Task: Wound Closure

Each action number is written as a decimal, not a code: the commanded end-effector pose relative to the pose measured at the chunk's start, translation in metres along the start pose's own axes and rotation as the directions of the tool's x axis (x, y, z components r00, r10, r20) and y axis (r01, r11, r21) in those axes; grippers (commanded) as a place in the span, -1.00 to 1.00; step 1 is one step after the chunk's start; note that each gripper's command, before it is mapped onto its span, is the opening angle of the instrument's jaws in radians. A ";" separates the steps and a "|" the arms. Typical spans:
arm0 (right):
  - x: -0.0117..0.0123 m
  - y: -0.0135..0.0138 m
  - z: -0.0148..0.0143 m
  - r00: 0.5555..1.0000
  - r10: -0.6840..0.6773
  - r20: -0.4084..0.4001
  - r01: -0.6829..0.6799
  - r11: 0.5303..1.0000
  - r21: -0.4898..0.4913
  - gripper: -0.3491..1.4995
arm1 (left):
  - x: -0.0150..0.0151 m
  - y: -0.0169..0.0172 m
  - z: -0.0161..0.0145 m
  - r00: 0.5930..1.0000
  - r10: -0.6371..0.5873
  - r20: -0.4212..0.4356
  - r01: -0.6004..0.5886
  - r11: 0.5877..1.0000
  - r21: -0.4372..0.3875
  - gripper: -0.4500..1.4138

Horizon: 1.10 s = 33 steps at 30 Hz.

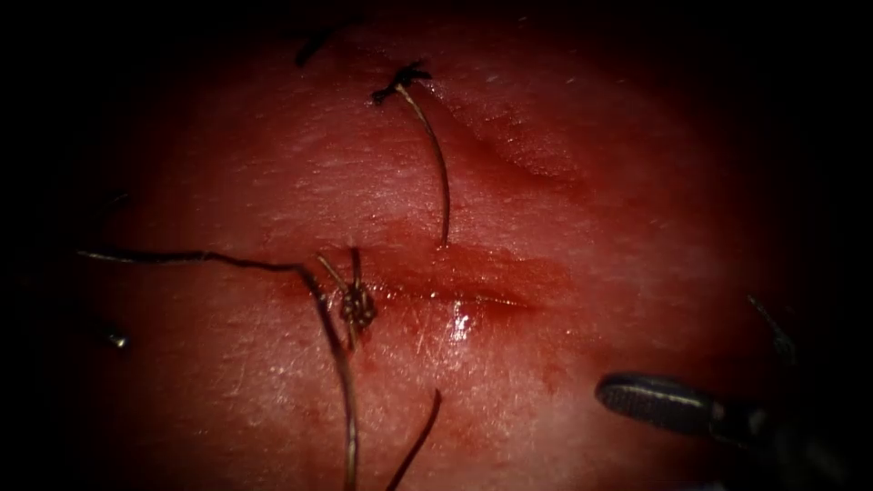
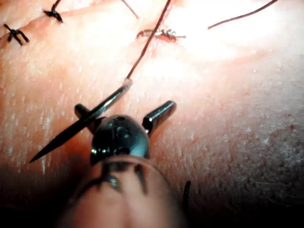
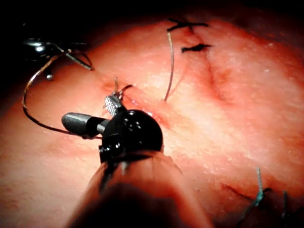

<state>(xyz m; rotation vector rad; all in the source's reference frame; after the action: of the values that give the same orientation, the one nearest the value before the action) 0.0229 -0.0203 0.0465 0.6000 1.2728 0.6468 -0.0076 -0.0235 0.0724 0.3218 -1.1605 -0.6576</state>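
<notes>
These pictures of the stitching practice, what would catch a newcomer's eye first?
First, the dark knot sitting on the cut in the middle of the tissue, with thread trailing past it toward the near edge in the endoscope view. Next, in the left wrist view, the left end effector stands open with the needle lying across one jaw, clear of the tissue. The right end effector is open and holds nothing.

knot (image 1: 356, 305) is seated on cut (image 1: 473, 293), at its left end | thread (image 1: 332, 355) is laid left of knot | right tool (image 1: 657, 400) is placed right of cut, clear of tissue (image 1: 564, 182)
</notes>
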 end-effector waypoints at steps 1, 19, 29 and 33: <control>-0.0003 0.0004 0.0011 1.000 -0.005 -0.001 0.005 1.000 -0.001 0.58 | -0.0004 -0.0002 0.0005 1.000 -0.006 -0.015 0.006 1.000 -0.025 0.71; -0.0007 0.0004 0.0011 1.000 -0.008 0.000 0.008 1.000 0.000 0.44 | -0.0009 -0.0091 -0.0065 0.728 0.022 -0.685 -0.155 0.979 -0.134 0.46; -0.0010 0.0002 0.0019 1.000 -0.012 -0.002 0.012 1.000 -0.002 0.42 | -0.0047 -0.0175 -0.0032 0.849 0.026 -0.527 0.107 0.969 0.221 0.37; -0.0010 0.0002 0.0020 1.000 -0.012 -0.006 0.012 1.000 0.000 0.42 | -0.0085 -0.0150 0.0008 0.950 0.115 -0.289 -0.049 0.973 0.227 0.39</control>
<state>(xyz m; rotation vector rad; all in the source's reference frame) 0.0240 -0.0212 0.0473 0.5898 1.2784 0.6404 -0.0149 -0.0287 0.0579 0.4927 -0.9675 -0.3959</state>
